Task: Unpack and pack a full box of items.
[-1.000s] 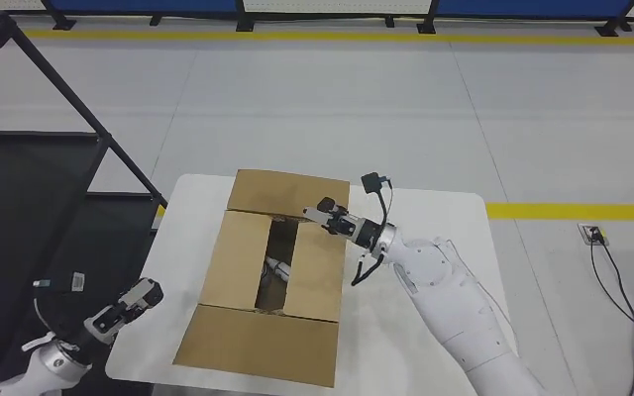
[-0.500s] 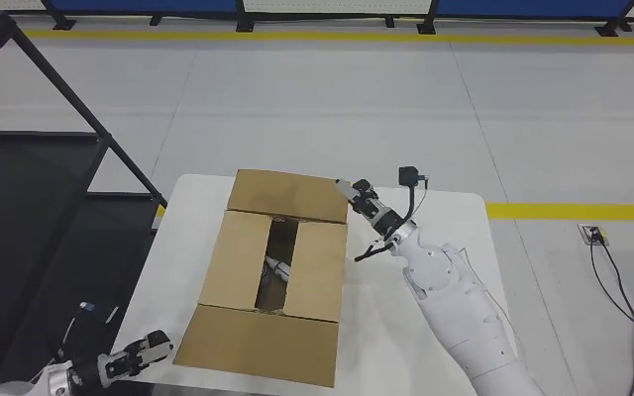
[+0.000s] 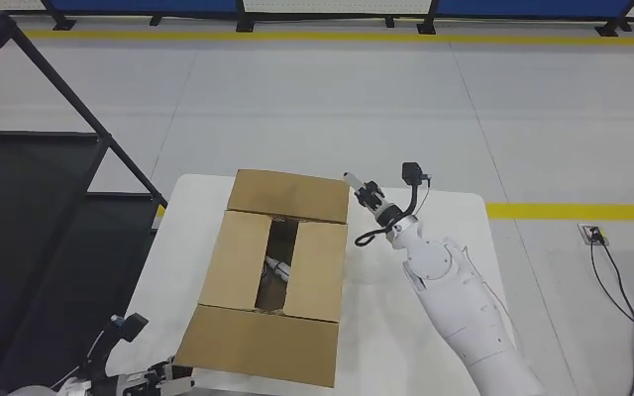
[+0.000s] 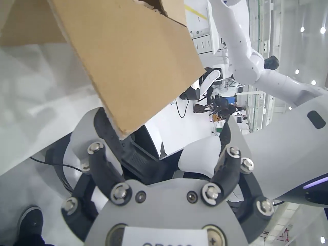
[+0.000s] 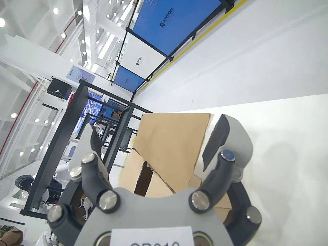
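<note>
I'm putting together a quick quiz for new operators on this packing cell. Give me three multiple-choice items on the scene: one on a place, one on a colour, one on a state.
1. Where is the right gripper?
A. By the far right corner of the box
B. Deep inside the box
C. Down on the floor

2. What colour is the floor stripe?
A. Red
B. Yellow
C. Green

3. How do the box's two long flaps lie?
A. Taped shut edge to edge
B. Cut away
C. Folded inward with a gap between them

Answers:
1 A: the top view shows it at the corner of the far flap.
2 B: the line beside the table is plainly yellow.
3 C: a dark slot runs between the flaps.
</note>
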